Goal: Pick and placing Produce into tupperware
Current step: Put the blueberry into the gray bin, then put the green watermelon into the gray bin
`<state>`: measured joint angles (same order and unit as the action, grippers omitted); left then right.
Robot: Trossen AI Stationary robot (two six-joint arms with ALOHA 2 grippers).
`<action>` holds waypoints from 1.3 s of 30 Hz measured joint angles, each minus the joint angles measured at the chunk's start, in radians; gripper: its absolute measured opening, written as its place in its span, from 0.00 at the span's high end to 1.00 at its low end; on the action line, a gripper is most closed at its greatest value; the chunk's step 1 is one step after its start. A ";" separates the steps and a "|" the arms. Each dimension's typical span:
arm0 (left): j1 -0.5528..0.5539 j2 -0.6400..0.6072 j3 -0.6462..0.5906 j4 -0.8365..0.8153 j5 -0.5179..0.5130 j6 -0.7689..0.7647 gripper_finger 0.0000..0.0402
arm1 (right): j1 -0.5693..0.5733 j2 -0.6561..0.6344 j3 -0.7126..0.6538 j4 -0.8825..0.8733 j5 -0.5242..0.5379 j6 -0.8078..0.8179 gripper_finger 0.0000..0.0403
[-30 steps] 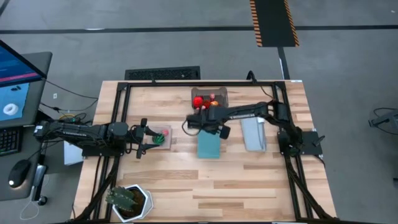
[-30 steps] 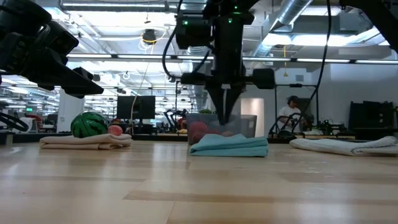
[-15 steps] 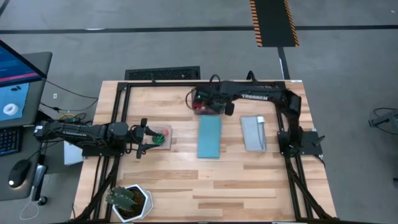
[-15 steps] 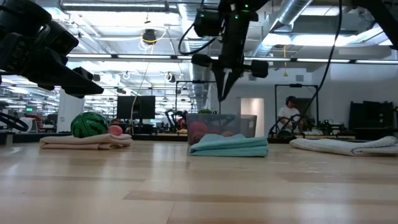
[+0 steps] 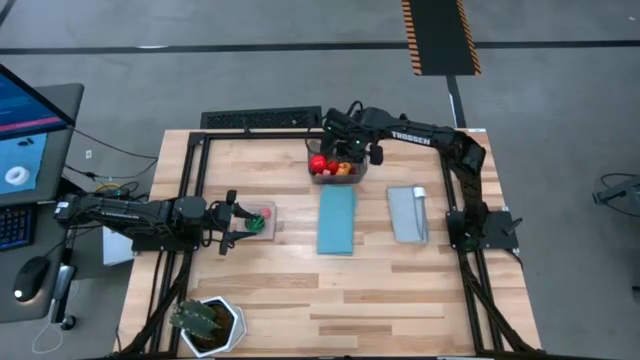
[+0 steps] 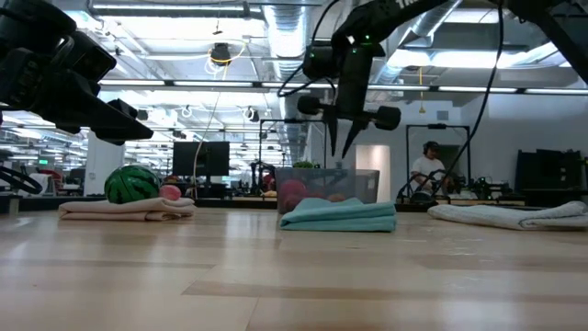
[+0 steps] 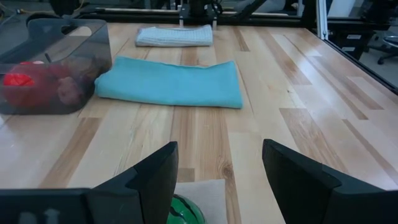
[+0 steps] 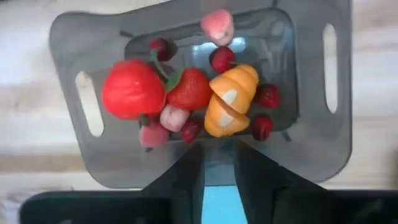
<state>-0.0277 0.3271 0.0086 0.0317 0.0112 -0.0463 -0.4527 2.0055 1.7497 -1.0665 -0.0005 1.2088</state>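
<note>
Left gripper parked at table's 9 o'clock, fingers apart, hovering over tan mat holding green produce piece and a small red one. Blue mat at centre, grey mat at 3 o'clock. Tupperware at table's 12 o'clock, loaded with red, orange, pink produce. Right gripper raised directly above tupperware, fingers nearly together, holding nothing.
</note>
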 joint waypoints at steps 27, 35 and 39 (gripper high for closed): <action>0.000 0.000 0.000 0.000 0.000 0.000 0.44 | 0.259 -0.005 -0.010 0.547 0.102 -0.950 0.44; 0.000 0.000 0.000 0.000 0.000 0.000 0.44 | 0.329 -0.032 -0.158 0.874 0.110 -0.981 0.45; 0.000 0.000 0.000 0.000 0.000 0.000 0.44 | 0.365 -0.048 -0.280 1.066 0.137 -1.016 0.48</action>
<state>-0.0279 0.3271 0.0086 0.0317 0.0112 -0.0467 -0.0873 1.9570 1.4702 -0.0004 0.1369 0.1932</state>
